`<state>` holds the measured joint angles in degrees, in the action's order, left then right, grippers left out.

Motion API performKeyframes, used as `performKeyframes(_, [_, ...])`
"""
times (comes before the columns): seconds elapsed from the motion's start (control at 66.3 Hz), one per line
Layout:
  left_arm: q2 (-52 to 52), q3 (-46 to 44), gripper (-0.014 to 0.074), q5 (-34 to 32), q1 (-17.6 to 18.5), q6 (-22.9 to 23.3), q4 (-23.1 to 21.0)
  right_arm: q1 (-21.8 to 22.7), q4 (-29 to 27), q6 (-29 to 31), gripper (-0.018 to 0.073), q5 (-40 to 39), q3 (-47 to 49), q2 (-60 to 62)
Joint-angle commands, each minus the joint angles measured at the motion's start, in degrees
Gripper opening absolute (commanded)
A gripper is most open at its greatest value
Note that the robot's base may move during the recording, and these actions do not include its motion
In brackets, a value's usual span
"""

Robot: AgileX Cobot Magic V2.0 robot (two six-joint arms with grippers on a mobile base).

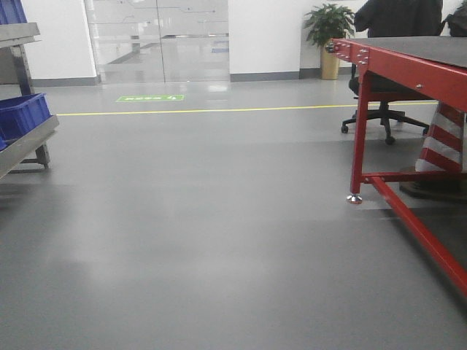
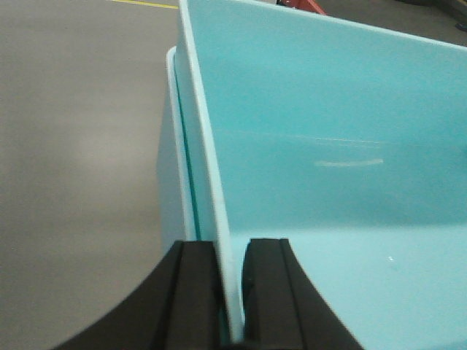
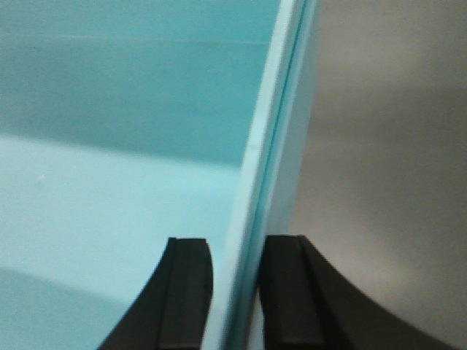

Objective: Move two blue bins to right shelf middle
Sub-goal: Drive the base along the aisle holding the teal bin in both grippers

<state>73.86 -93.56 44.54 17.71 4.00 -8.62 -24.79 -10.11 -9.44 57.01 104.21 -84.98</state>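
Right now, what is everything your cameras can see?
pale blue bins: two, sky-blue, nested, held at both side walls
dark blue bins: at least two, dark blue, on the rack
steel rack: one, silver, far left
table: one, red frame, dark top, right
office chair: one, black, behind the table
jacket: one, dark, over the back of the chair
potted plant: one, green, by the back wall
glass doors: clear, back centre
floor line: one, yellow, across the grey floor
left gripper: one, black, shut on a bin wall
right gripper: one, black, shut on the opposite wall
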Motion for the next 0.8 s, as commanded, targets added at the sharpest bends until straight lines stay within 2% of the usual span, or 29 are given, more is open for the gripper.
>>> performKeyframes(0.0, [-0.7,-0.9,-0.0111,-4.0,0.4,-0.9,-2.7,-0.3,-3.1,1.3,-0.0153,-5.3,0.9,1.0])
performKeyframes(0.785, [-0.7,-0.9,-0.0111,-4.0,0.4,-0.9,-2.7,-0.3,-3.1,1.3,-0.0153,-5.3,0.9,1.0])
